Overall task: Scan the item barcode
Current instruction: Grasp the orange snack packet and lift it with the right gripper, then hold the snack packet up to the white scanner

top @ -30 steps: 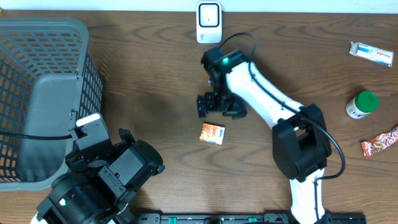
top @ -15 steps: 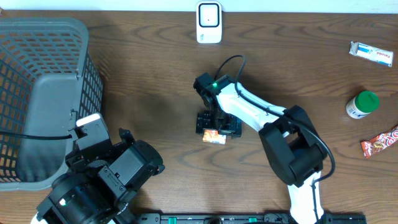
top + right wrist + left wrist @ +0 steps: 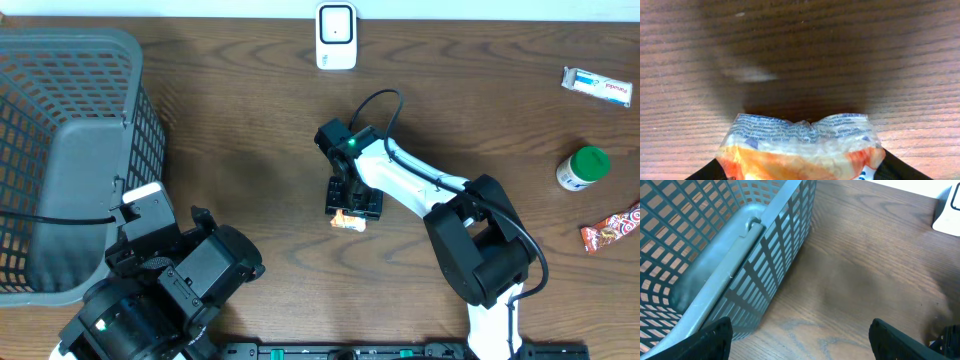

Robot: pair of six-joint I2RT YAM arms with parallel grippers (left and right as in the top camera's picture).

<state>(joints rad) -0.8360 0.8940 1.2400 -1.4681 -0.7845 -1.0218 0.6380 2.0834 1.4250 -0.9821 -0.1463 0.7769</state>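
Note:
The item, a small orange and white snack packet [image 3: 351, 222] with fine print, lies on the wooden table near the middle. My right gripper [image 3: 351, 212] points straight down over it. In the right wrist view the packet [image 3: 800, 145] fills the gap between both black fingers [image 3: 900, 167] and is buckled in the middle, so the jaws are closing on it. The white barcode scanner [image 3: 336, 35] stands at the table's far edge. My left gripper [image 3: 800, 342] hangs open over bare wood beside the basket, holding nothing.
A large grey mesh basket [image 3: 60, 150] takes up the left side. At the far right lie a white wrapped bar [image 3: 597, 86], a green-lidded bottle [image 3: 583, 167] and a red snack wrapper [image 3: 612, 228]. The scanner's corner [image 3: 947, 210] shows in the left wrist view.
My right arm came down from behind the packet onto it, and its jaws closed in on the packet's sides. The left arm has not moved.

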